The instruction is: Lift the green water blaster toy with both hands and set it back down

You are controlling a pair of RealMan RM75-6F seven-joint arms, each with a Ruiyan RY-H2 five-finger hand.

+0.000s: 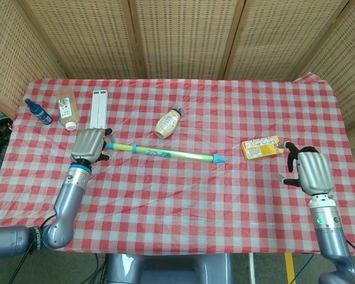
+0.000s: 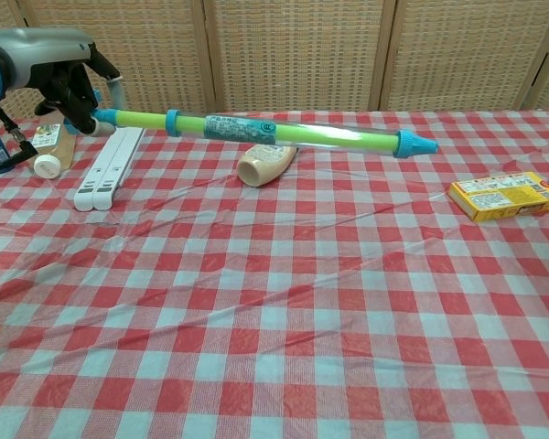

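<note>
The right hand (image 1: 307, 168) hangs near the right edge of the red-and-white checked tablecloth (image 1: 183, 195), toward the near side. Its fingers are curled in, and it holds nothing. It shows in the head view only. Just to the left of it, a flat yellow cardboard box (image 1: 262, 147) lies on the cloth, close to the hand but apart from it.

The left hand (image 1: 89, 145) is on the left side, its fingers wrapped round the blue handle end of the long green water blaster toy (image 1: 165, 152). In the chest view the same hand (image 2: 73, 87) holds the toy (image 2: 284, 130) in the air, roughly level, with its blue nozzle pointing right and nothing else touching it. Only this hand grips it.

Behind the tube, near the middle of the cloth, a beige squeeze bottle (image 1: 167, 123) lies on its side. Next to the left hand a white two-bar folding stand (image 1: 97, 116) lies flat, running toward the far edge. Further left, near the far-left corner, an amber drink bottle with a white cap (image 1: 66, 108) lies on the cloth, and a small dark blue bottle (image 1: 38, 112) sits by the left edge.
</note>
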